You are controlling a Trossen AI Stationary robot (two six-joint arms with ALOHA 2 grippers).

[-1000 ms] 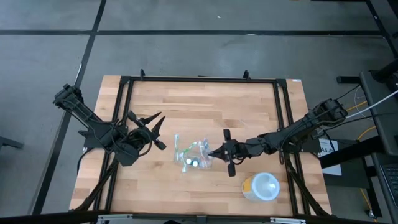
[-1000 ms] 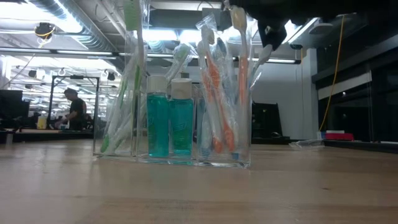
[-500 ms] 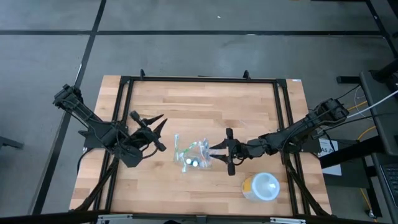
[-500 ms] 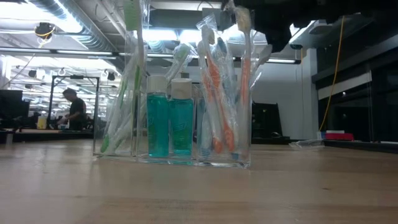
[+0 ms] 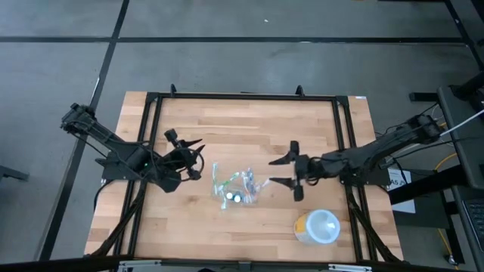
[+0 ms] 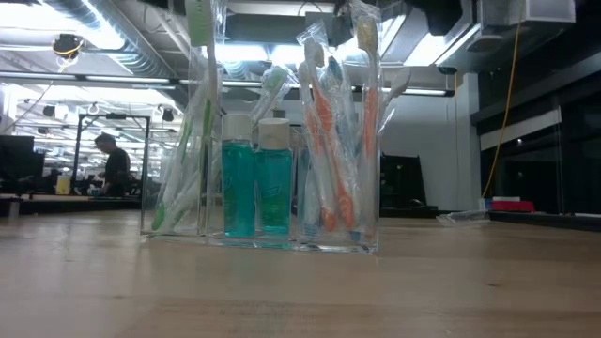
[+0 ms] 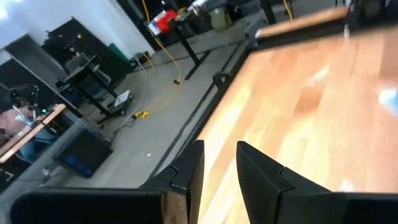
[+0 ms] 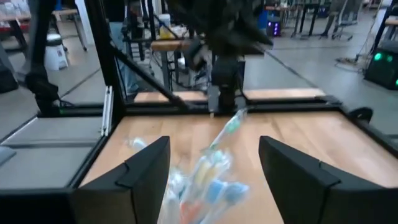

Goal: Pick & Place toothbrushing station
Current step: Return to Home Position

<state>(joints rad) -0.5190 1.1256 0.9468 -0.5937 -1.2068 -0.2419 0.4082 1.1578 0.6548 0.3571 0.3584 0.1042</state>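
The right claw (image 5: 271, 171) is wide and holds nothing. It has drawn back to the right and now stands apart from the toothbrushing station (image 5: 236, 187), which sits at the middle of the tabletop (image 5: 249, 121) with the orange toothbrush (image 6: 322, 141) upright inside. I judge the placing finished; only the retreat remains. The left claw (image 5: 189, 155), narrow, waits left of the station.

Right claw (image 5: 274, 171) pulled back from toothbrushing station (image 5: 236, 189) (fingers apparently wider apart); left claw (image 5: 195, 159) swung slightly.
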